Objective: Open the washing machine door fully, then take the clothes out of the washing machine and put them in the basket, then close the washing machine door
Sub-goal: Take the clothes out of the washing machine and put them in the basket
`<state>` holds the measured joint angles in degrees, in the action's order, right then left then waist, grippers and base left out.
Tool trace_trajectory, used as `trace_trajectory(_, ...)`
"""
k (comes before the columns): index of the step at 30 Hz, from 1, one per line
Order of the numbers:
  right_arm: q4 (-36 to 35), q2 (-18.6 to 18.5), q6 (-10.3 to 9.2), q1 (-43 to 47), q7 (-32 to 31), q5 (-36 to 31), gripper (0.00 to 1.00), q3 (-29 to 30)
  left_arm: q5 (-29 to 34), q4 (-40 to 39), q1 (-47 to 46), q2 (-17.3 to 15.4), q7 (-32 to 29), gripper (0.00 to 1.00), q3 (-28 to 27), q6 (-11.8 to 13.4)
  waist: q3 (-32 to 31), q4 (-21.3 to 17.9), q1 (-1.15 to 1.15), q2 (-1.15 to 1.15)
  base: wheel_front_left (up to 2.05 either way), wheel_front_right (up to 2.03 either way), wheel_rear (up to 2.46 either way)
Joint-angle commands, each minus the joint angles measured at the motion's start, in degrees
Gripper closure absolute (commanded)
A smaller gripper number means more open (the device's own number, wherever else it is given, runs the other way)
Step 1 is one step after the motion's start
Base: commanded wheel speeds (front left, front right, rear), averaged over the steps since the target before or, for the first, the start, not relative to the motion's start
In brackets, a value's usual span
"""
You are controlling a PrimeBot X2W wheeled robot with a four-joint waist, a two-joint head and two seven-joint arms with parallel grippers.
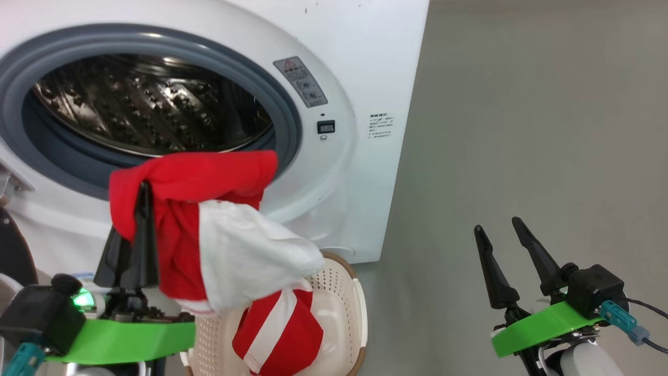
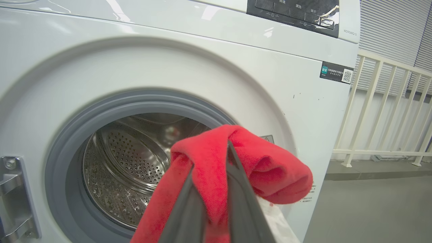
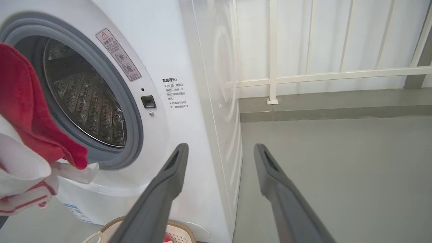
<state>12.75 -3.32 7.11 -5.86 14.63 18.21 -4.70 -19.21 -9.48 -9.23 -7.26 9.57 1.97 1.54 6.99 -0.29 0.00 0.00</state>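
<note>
My left gripper (image 1: 143, 188) is shut on the red and white clothes (image 1: 209, 209), held up in front of the washing machine (image 1: 344, 62) just below its open drum (image 1: 146, 104). The bundle hangs down over the cream basket (image 1: 342, 292) on the floor, and another red-and-white piece lies in the basket. In the left wrist view the red fabric (image 2: 270, 172) drapes over both fingers of that gripper (image 2: 211, 158). My right gripper (image 1: 497, 223) is open and empty, off to the right over bare floor. A dark curved piece (image 1: 10, 250) at the left edge looks like the washing machine door's rim.
Grey floor (image 1: 522, 130) stretches to the right of the machine. A white railing (image 3: 320, 74) stands behind it along the wall. The door hinge (image 2: 13, 195) sits on the left of the drum opening. The basket's rim (image 3: 179, 227) lies close to the machine's front.
</note>
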Motion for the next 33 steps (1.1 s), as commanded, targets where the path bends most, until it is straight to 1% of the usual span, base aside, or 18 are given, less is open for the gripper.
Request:
trace_trajectory(1,-1.7,-0.3,0.37,-1.3,0.4,0.2,0.00,-1.3,-0.1,-2.2,-0.1,-0.5,-0.5,1.00,-1.6,0.3,1.1,0.6,0.00,0.00,0.00,0.00,0.00)
trace_trajectory(5,-1.8,-0.3,0.37,-2.1,0.4,0.2,0.00,-1.6,-0.8,-1.4,0.8,0.1,-0.8,1.00,-1.0,0.4,2.4,0.7,0.00,0.00,0.00,0.00,0.00)
trace_trajectory(7,-1.9,-0.3,0.37,-2.6,0.4,0.2,0.00,-1.8,-1.5,0.0,1.0,0.6,-0.2,1.00,-0.6,0.0,3.4,0.8,0.00,0.00,0.00,0.00,0.00)
trace_trajectory(10,-1.8,-0.4,0.37,-3.2,0.4,0.1,0.00,-1.8,-2.2,3.7,0.7,1.2,1.1,1.00,0.5,-1.0,5.1,1.0,0.00,0.00,0.00,0.00,0.00)
trace_trajectory(13,-2.0,-0.6,0.37,-3.8,0.4,-0.1,0.00,-1.7,-3.5,9.2,-0.6,1.8,2.3,1.00,1.3,-2.4,6.9,1.3,0.00,0.00,0.00,0.00,0.00)
trace_trajectory(19,-2.4,-1.1,0.37,-5.8,0.4,-0.4,0.00,-1.8,-7.0,23.6,-5.8,3.0,4.5,1.00,2.1,-5.7,10.7,1.6,0.00,0.00,0.00,0.00,0.00)
trace_trajectory(20,-2.3,-1.2,0.37,-6.6,0.4,-0.4,0.00,-2.1,-7.5,28.7,-7.9,3.2,5.0,1.00,2.3,-6.6,11.9,1.5,0.00,0.00,0.00,0.00,0.00)
trace_trajectory(22,-2.3,-1.2,0.37,-7.3,0.4,-0.4,0.00,-2.4,-7.8,34.0,-10.0,3.4,5.2,1.00,2.5,-7.3,13.1,1.3,0.00,0.00,0.00,0.00,0.00)
trace_trajectory(27,-2.0,-1.1,0.37,-8.2,0.4,-0.4,0.00,-2.5,-8.2,47.5,-15.3,3.8,5.4,1.00,3.4,-8.2,15.8,0.9,0.00,0.00,0.00,0.00,0.00)
trace_trajectory(33,-2.2,-1.0,0.37,-9.7,0.4,-0.5,0.00,-2.5,-8.5,62.5,-21.6,4.0,5.4,1.00,4.9,-8.6,19.2,-0.2,0.00,0.00,0.00,0.00,0.00)
